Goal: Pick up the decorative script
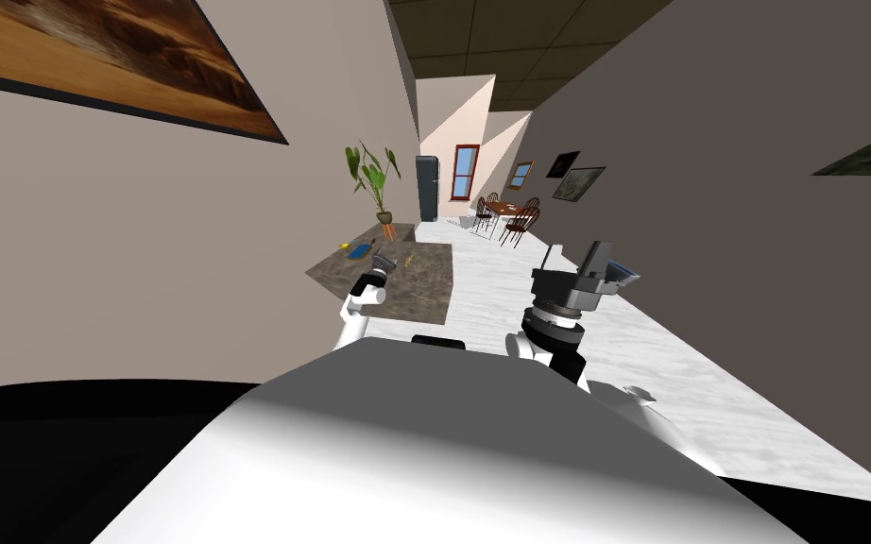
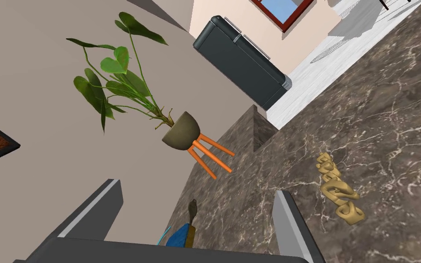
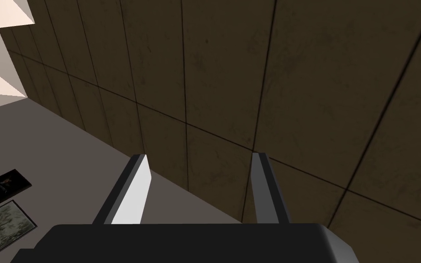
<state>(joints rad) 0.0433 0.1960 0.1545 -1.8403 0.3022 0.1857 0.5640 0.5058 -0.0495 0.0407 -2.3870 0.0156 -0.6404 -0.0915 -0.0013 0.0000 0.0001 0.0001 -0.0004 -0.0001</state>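
The decorative script is a gold string of letters lying flat on a dark marbled tabletop. My left gripper hovers over the table's edge, open, with nothing between its fingers. The script lies just outside one finger, a little beyond its tip. In the head view the left gripper reaches over the same tabletop. My right gripper is raised beside my chest, away from the table, and its fingers stand open.
A blue object with a dark handle lies on the table close under the left gripper. A potted plant on orange legs stands by the beige wall on the far part of the table. Farther off are a dark fridge and a dining set on white floor.
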